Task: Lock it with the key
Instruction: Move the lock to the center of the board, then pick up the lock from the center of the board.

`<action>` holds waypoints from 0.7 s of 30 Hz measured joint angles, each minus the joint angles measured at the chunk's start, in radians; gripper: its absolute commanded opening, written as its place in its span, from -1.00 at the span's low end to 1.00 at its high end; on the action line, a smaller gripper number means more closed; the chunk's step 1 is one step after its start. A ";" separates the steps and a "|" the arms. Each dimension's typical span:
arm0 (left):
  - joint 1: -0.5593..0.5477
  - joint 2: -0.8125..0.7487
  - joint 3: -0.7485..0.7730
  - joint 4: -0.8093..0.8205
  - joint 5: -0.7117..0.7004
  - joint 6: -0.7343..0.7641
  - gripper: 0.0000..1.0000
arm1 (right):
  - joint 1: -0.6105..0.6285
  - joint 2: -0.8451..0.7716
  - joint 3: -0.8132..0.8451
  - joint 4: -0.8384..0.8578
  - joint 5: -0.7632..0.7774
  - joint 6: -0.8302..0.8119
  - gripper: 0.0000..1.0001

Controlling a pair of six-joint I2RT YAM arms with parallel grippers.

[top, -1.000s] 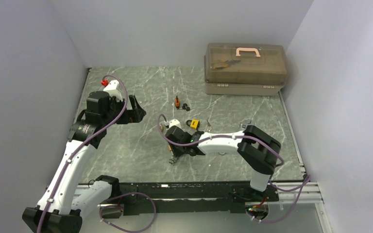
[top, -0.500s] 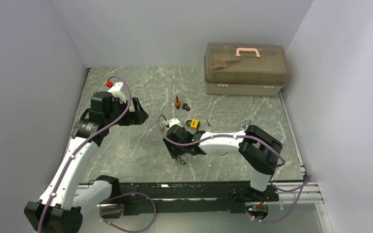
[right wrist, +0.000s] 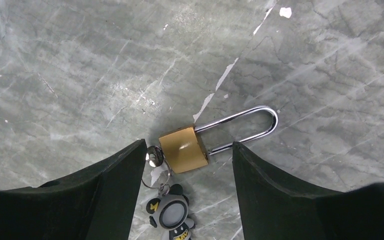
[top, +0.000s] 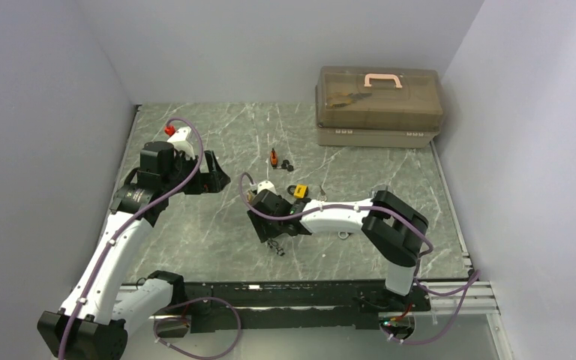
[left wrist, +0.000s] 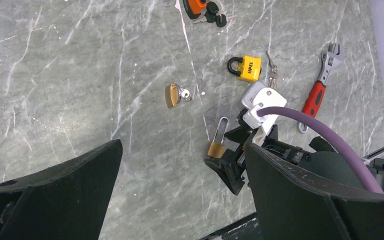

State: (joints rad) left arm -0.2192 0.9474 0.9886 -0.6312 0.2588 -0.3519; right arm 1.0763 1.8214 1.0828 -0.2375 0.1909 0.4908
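Observation:
A brass padlock with a long steel shackle lies flat on the marble table. A key sits in its base, with a ring and a grey figure keychain. My right gripper is open and hangs low over the padlock, one finger on each side of the body, neither touching it. The padlock also shows in the left wrist view, next to a right finger. My left gripper is open and empty, raised over the table's left side.
A small brass padlock with a key, a yellow padlock with keys and an orange padlock with black keys lie further back. A red-handled wrench lies to the right. A brown toolbox stands at the back right.
My right gripper has barely moved, and the keychain now shows just below it. My left arm swung slightly right early on, then held still.

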 measured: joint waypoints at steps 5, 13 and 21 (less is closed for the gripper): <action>0.000 0.000 0.000 0.000 0.006 0.000 0.99 | -0.003 0.012 0.027 -0.013 -0.018 0.000 0.06; 0.000 0.000 -0.003 0.002 0.006 0.000 0.99 | 0.000 0.054 0.123 -0.150 0.048 0.056 0.44; 0.000 0.000 -0.003 0.004 0.008 0.000 0.99 | -0.003 0.054 0.122 -0.225 0.065 0.182 0.36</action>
State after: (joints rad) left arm -0.2192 0.9470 0.9855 -0.6273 0.2665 -0.3519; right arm 1.0737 1.8755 1.2053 -0.4622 0.2558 0.6727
